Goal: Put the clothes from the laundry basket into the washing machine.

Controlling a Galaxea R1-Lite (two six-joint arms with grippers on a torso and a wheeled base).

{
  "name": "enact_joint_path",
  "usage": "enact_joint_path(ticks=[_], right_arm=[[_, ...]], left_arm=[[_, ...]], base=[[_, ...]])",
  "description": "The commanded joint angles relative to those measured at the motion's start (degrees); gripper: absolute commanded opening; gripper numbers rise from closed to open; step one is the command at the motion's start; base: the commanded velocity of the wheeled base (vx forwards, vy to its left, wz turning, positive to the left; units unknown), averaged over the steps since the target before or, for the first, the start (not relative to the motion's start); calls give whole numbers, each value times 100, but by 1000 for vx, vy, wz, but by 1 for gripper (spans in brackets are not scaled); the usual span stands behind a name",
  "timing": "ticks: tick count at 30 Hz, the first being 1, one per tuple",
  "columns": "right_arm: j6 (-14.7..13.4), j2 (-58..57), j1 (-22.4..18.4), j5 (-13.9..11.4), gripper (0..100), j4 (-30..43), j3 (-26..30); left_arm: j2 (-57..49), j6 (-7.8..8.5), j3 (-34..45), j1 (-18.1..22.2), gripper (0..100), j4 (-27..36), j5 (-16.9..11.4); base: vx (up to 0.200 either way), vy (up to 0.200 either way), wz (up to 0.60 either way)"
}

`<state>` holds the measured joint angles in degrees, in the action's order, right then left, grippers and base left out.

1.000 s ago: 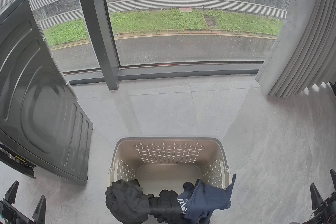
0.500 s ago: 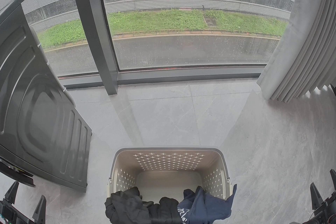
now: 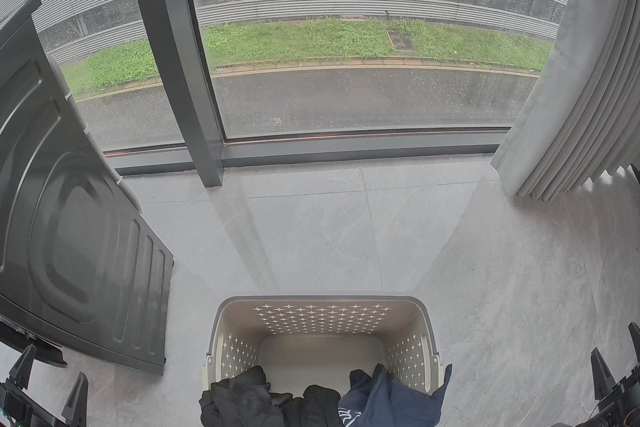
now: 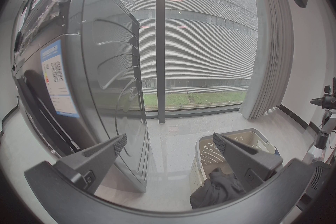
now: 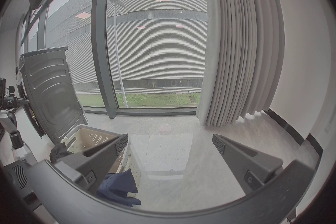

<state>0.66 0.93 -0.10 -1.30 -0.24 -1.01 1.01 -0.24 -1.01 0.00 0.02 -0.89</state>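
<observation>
Laundry basket (image 3: 320, 313) with two clothes: black garment (image 3: 243, 398), navy garment (image 3: 395, 401); left tool (image 4: 169, 136), right tool (image 5: 169, 137) spread.

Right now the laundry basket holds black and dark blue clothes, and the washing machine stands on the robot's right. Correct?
No: the head view shows the washing machine on the robot's left. The laundry basket does hold black and dark blue clothes.
</observation>
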Motion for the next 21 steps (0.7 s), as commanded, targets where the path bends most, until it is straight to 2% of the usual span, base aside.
enact_joint_path(ticks=[1, 7, 21], right_arm=[[4, -84, 1, 7, 100, -2, 101], [4, -84, 1, -1, 100, -2, 101], [4, -84, 1, -1, 100, -2, 101]], left_arm=[[-101, -2, 101, 0, 100, -2, 1], [-101, -2, 101, 0, 100, -2, 1], [-101, 7, 101, 0, 100, -2, -8]], base=[[200, 0, 0], [200, 0, 0], [0, 0, 0]])
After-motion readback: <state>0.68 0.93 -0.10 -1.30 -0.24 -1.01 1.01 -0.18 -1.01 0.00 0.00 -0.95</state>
